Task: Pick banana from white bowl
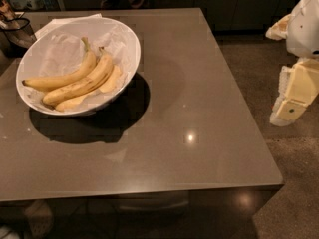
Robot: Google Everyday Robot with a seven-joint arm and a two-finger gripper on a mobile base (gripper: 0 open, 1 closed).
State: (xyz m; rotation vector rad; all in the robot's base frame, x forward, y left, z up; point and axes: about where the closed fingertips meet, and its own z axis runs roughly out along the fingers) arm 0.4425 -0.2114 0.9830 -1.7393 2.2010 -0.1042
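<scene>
Yellow banana (82, 83) in bowl (134, 59), hand (290, 106) far right

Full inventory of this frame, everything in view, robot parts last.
table: 1, grey-brown, fills most of view
white bowl: 1, white, table's far-left area
paper: 1 sheet, white, crinkled, lining bowl
banana: 1, yellow, dark streaks, middle of bowl
slimmer banana: 1, yellow, behind it, stem upturned
paler bananas: count unclear, pale yellow, partly under streaked one
dark object: 1, black-rimmed, left edge
floor: dark, right of table
gripper: 1, cream, right edge, off the table
</scene>
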